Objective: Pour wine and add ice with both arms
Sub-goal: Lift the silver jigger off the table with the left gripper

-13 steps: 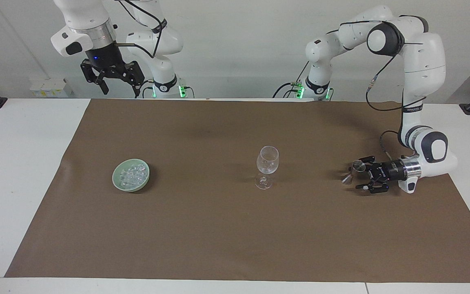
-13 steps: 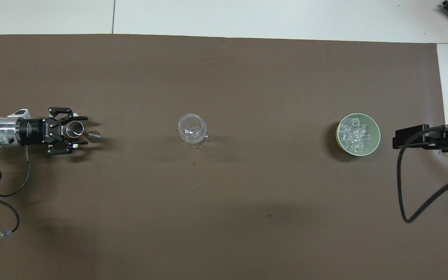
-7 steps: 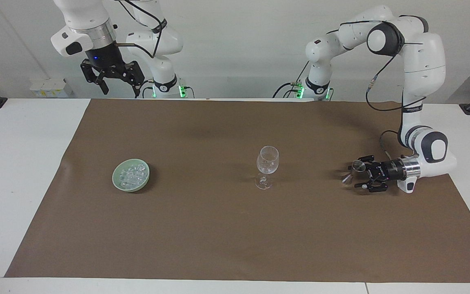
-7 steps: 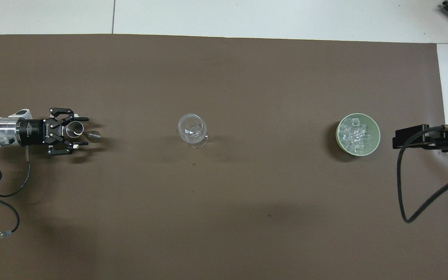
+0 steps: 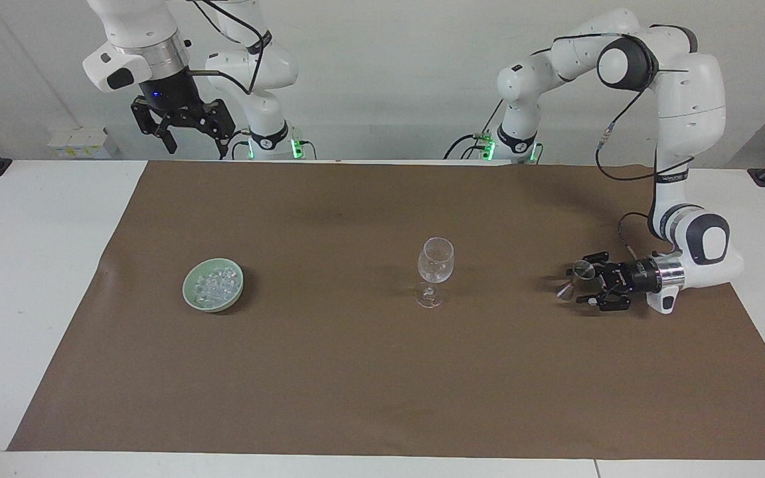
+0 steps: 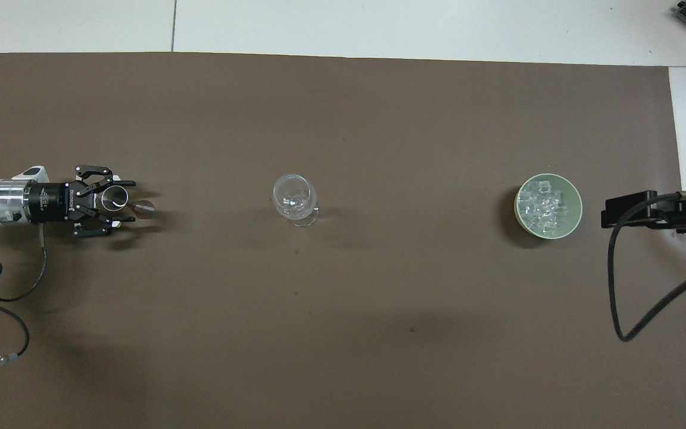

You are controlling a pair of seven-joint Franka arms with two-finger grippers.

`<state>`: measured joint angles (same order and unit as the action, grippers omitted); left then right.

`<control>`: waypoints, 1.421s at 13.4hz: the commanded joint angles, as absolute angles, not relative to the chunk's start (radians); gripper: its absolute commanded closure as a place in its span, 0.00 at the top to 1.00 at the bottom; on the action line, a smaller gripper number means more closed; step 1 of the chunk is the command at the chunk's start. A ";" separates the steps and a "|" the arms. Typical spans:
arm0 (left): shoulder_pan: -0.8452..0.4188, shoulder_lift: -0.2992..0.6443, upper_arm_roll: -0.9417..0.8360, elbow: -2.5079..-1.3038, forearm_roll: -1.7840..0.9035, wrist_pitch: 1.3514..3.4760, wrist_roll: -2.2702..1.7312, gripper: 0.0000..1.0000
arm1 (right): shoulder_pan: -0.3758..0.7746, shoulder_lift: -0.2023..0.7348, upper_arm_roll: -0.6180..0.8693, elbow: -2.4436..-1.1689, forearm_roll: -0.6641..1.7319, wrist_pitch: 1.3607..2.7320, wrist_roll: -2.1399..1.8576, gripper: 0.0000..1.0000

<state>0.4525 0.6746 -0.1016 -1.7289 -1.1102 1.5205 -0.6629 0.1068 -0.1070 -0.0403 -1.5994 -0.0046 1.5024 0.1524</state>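
Observation:
A clear stemmed glass [image 5: 435, 262] stands upright mid-table and also shows in the overhead view [image 6: 294, 199]. Ice [image 5: 215, 282] fills a pale green bowl [image 5: 191, 295] toward the right arm's end; the overhead view shows the ice [image 6: 546, 205] and the bowl [image 6: 577, 210] too. A small metal jigger [image 5: 575, 277] stands upright toward the left arm's end. My left gripper [image 5: 582, 285] lies level just above the mat, its fingers open on either side of the jigger [image 6: 114, 199]. My right gripper [image 5: 183, 126] waits open, high over the table edge near its base.
A brown mat [image 5: 356, 385] covers most of the white table [image 5: 24, 265]. A black cable [image 6: 617, 286] and a dark part of the right arm [image 6: 641, 208] hang over the mat's edge beside the bowl.
My left gripper has closed a little around the jigger. My right gripper has not moved. The jigger, glass and bowl have not moved.

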 commanded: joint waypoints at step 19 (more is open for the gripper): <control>0.463 0.686 -0.098 -1.723 -1.108 1.497 -0.588 0.37 | 0.104 -0.118 -0.046 -1.608 0.005 1.489 0.140 1.00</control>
<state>0.4573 0.6748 -0.0993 -1.7295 -1.1095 1.5178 -0.6005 0.1068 -0.1070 -0.0403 -1.5994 -0.0046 1.5024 0.1524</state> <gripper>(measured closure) 0.626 0.000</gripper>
